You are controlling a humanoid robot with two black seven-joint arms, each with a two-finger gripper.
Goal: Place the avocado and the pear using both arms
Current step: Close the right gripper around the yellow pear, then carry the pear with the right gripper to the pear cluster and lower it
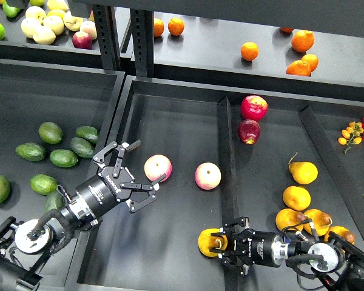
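Observation:
The yellow-orange pear (206, 242) with a brownish blemish lies at the front of the middle tray (170, 121). My right gripper (222, 245) comes in from the right, and its fingers stand close against the pear's right part, one on each side. My left gripper (144, 168) is open and empty over the middle tray, just left of a pink-and-yellow apple (159, 167). A dark green elongated avocado (82, 147) lies in the left tray among lighter avocados, well left of the left gripper.
A second pink-and-yellow apple (207, 176) lies mid-tray. Two red apples (253, 108) and several pears (297, 197) are in the right compartment behind a divider (229, 157). Oranges (250, 51) and pale apples (45, 24) sit on the back shelf.

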